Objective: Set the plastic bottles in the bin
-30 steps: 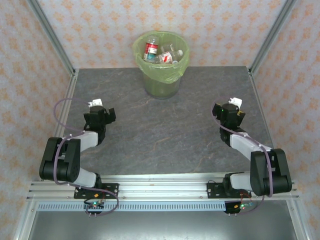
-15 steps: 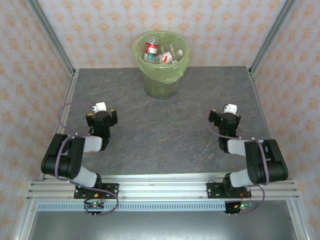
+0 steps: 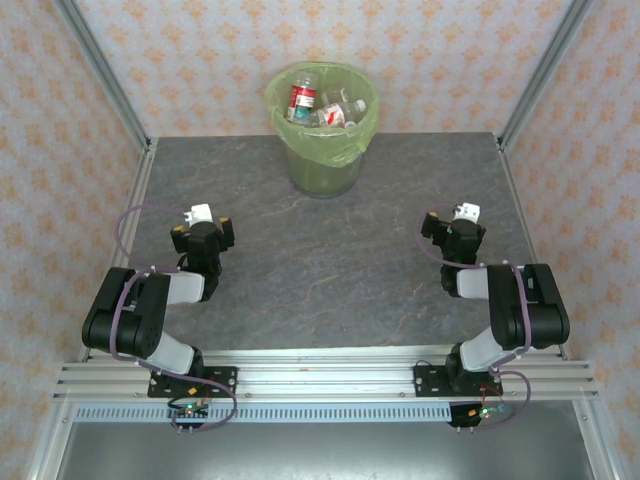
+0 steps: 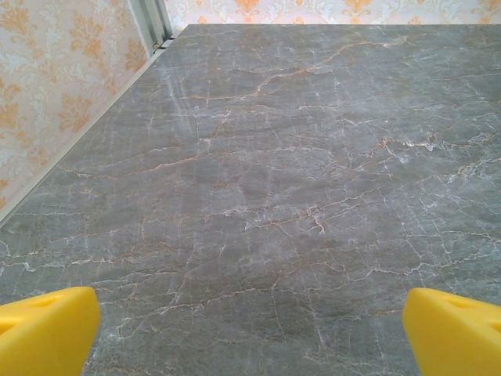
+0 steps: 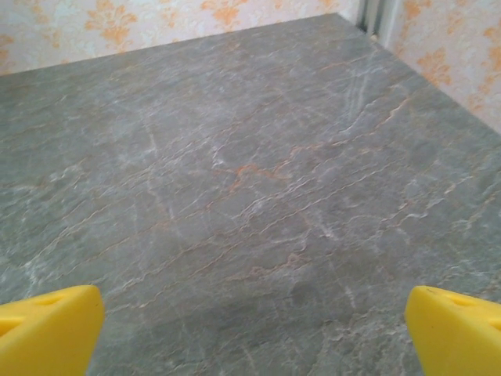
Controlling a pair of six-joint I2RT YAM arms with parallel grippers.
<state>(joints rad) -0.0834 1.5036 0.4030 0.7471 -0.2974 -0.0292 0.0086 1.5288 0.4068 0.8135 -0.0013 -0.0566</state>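
The bin, a round bucket lined with a light green bag, stands at the back middle of the table. Several clear plastic bottles with red and white labels lie inside it. My left gripper is folded back at the near left, far from the bin. In the left wrist view its yellow fingertips stand wide apart with bare table between them. My right gripper is folded back at the near right, and its yellow fingertips are likewise wide apart over bare table. Both are open.
The grey marble-patterned table is walled by patterned panels with metal posts at the corners. An aluminium rail runs along the near edge under both arm bases.
Both arms have stayed folded near their bases. The left gripper shifted slightly; the right gripper moved left and then a little back right. Both stayed open.
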